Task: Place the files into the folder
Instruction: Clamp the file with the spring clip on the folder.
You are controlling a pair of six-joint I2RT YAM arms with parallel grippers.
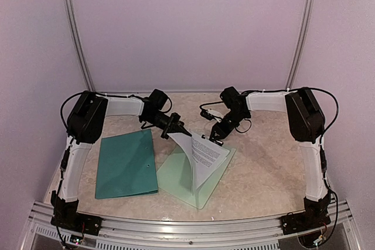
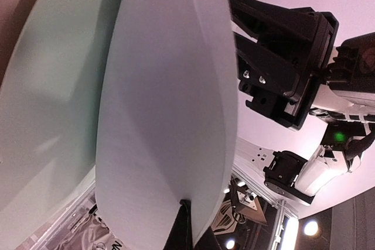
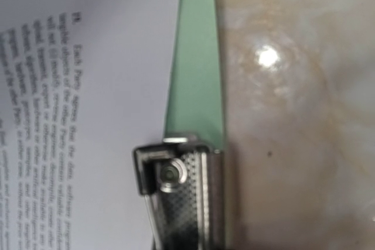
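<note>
Evidently left jaws pinch the files to peel them off the clipboard below; right jaws' state unclear.

- Top sheet of the files, right wrist view: black print running sideways across the frame. One paragraph opens with what looks like the number "19."
- Same paragraph, first line: "Each Party agrees that the data, software", then a further word cut off at the near edge of the frame.
- Second line, in soft focus, appears to read "tangible objects of the other Party constitute valuable"; this reading is not certain.
- Remaining lines to the left of these: too blurred to read.
- Top external view: blocks of small black print on the raised sheet, too small to read.
</note>
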